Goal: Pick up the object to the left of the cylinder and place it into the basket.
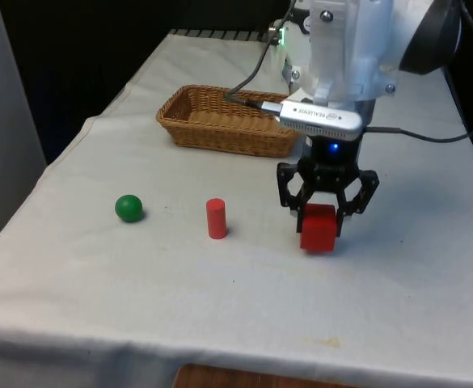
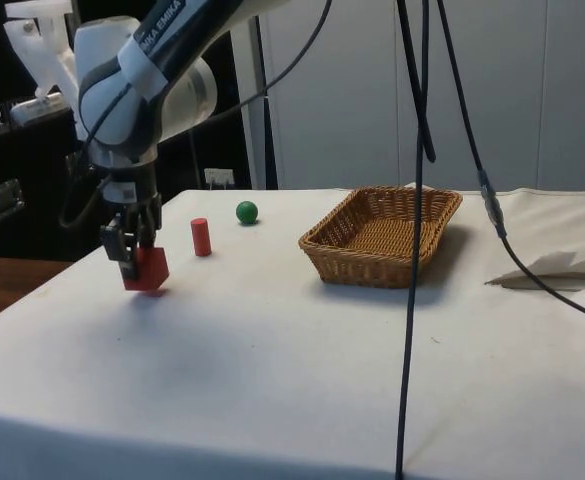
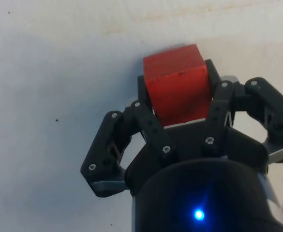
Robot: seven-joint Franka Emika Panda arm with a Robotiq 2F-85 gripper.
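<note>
White cloth table (image 1: 398,307): gripper (image 1: 327,217) clamped on red cube (image 1: 318,229) at front view's lower right, red cylinder (image 1: 216,218) centre, green ball (image 1: 128,208) left, basket (image 1: 228,121) above.

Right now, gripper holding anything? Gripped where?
Yes. The gripper is shut on the red cube, fingers clamping its two opposite side faces near the upper part.

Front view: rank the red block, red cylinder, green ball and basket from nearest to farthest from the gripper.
1. Red block: between the fingers of the gripper, just off the cloth.
2. Red cylinder: upright, toward the front view's left of the gripper.
3. Basket: behind the gripper, toward the table's far end.
4. Green ball: farthest, beyond the cylinder on the front view's left.
</note>
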